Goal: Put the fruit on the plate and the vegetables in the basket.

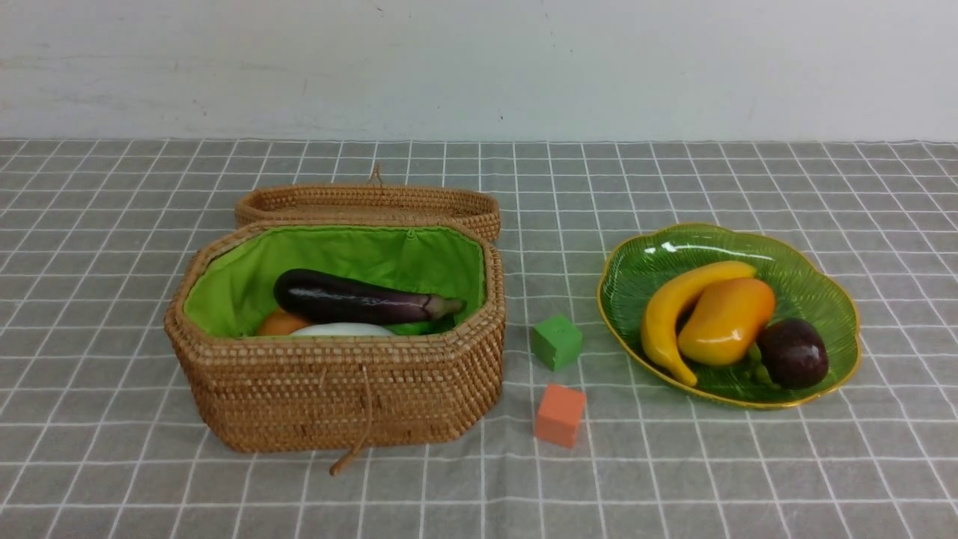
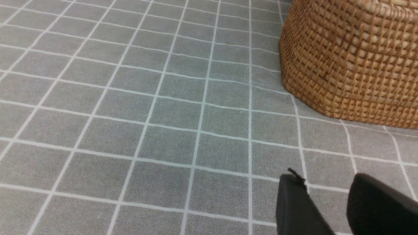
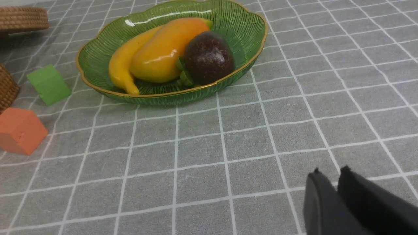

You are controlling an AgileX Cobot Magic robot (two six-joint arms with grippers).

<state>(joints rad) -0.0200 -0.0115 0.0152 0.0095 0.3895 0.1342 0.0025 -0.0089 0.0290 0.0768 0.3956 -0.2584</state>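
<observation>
A: Where does the fruit sit?

B: All three pieces lie on the plate [image 1: 816, 299], on the right of the bench [image 1: 748, 464]. The banana [image 1: 670, 314] curves along the left, the mango [image 1: 726, 322] leans against it, and the mangosteen [image 1: 793, 353] rests at the mango's right end, touching it.

A: And the vegetables?

B: In the basket [image 1: 337, 389], on the left, lid [image 1: 367, 202] folded back behind it. The eggplant [image 1: 359, 298] lies across the top; under it a bit of the potato [image 1: 281, 323] and the white piece [image 1: 340, 329] show above the rim. I cannot make out the gourd.

A: The left tool?

B: The left tool [image 2: 329, 195] hangs over bare cloth near the basket wall, its fingers [image 2: 294, 202] parted with a clear gap, holding nothing and touching nothing.

A: The right one?

B: The right tool [image 3: 329, 182] is over the bench, well apart from the plate. Only a thin slit shows between its tips, nothing in it; I cannot tell whether it counts as released or clenched.

A: Anything else?

B: A green cube [image 1: 557, 341] and an orange cube [image 1: 560, 415] sit between basket and plate.
</observation>
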